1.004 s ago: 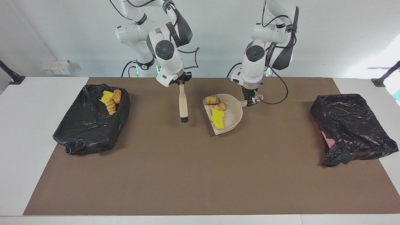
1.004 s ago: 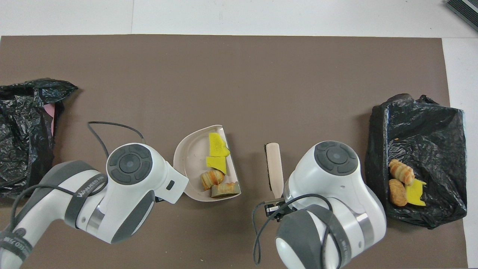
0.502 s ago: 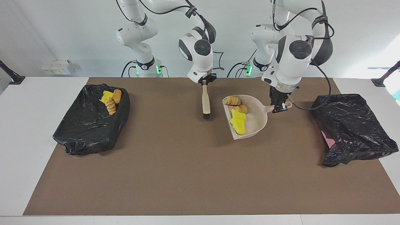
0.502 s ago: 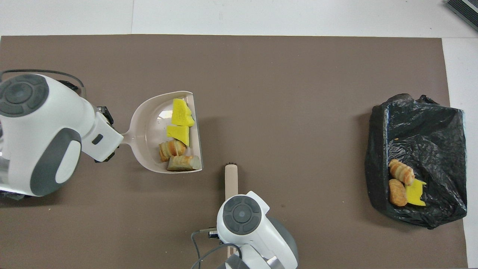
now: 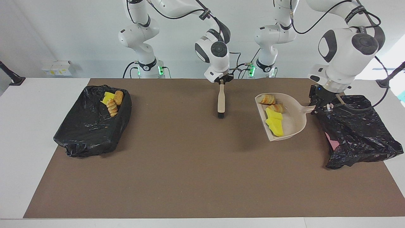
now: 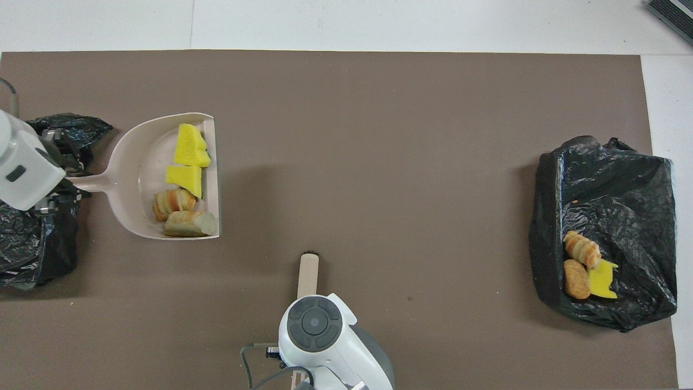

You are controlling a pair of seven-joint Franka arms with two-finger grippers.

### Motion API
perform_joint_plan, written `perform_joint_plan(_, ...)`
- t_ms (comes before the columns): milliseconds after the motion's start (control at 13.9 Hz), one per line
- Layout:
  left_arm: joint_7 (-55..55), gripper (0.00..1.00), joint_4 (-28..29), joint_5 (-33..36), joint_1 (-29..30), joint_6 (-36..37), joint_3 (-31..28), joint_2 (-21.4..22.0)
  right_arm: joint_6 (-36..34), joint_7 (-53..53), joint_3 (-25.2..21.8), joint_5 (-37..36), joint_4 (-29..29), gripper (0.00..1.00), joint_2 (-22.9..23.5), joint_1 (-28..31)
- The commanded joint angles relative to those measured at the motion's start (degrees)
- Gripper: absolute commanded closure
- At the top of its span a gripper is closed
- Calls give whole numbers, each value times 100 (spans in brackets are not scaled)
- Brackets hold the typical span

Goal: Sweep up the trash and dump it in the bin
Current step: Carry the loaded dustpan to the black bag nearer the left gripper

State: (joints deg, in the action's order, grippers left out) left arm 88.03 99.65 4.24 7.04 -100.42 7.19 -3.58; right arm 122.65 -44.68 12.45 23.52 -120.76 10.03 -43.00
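My left gripper (image 5: pixel 320 106) pinched the dustpan (image 5: pixel 295 118) beside the bin (image 5: pixel 357 133); the right gripper (image 5: pixel 222 81) pinched the brush (image 5: pixel 221 103).

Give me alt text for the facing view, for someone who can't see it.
The left claw holds a beige plastic dustpan carrying two yellow sponge pieces and two tan pastry lumps, raised beside a black-bagged bin at the left arm's end of the brown-matted table. The right claw holds a beige hand brush mid-table; another black-lined bin holds three scraps.

Glossy crinkled black plastic bin liners (image 5: pixel 91 126), smooth beige plastic dustpan (image 5: pixel 292 122), matt brown mat (image 5: pixel 190 164), spongy yellow trash (image 6: pixel 187 162)
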Motion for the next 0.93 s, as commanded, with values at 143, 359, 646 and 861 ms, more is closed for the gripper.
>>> perform_joint_plan(143,1030,100,-393,287,858,181,28,-108,119,-23,-5,152,-158,82,-2,-156)
perform_joint_plan(359,1190,100,-376,638,1343,66,19,-108,84,-32,-23,144,-88,57,8,-69)
perform_joint_plan(646,1601,100,-113,1122,2133,-1144,19,-108,-337,-24,-58,74,78,36,-448,483)
perform_joint_plan(861,1779,100,-86,1394,2679,-2040,1,-467,-793,-15,-58,38,272,25,-975,1081)
